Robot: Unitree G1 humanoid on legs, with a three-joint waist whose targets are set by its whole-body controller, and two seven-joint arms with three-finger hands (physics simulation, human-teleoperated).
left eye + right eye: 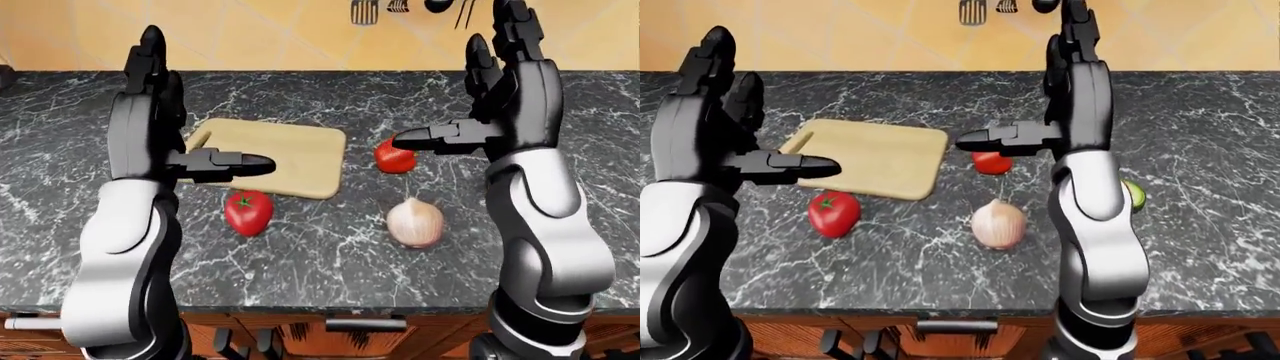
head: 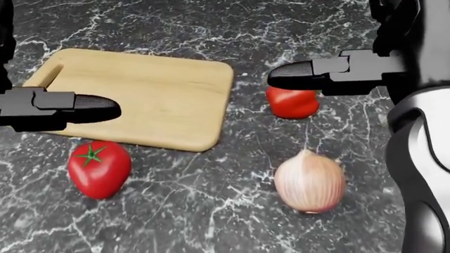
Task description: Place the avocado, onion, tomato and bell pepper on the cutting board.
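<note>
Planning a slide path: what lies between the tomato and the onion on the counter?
Nothing: in the head view, only bare marble counter separates the tomato and the onion. The cutting board sits above that stretch.
</note>
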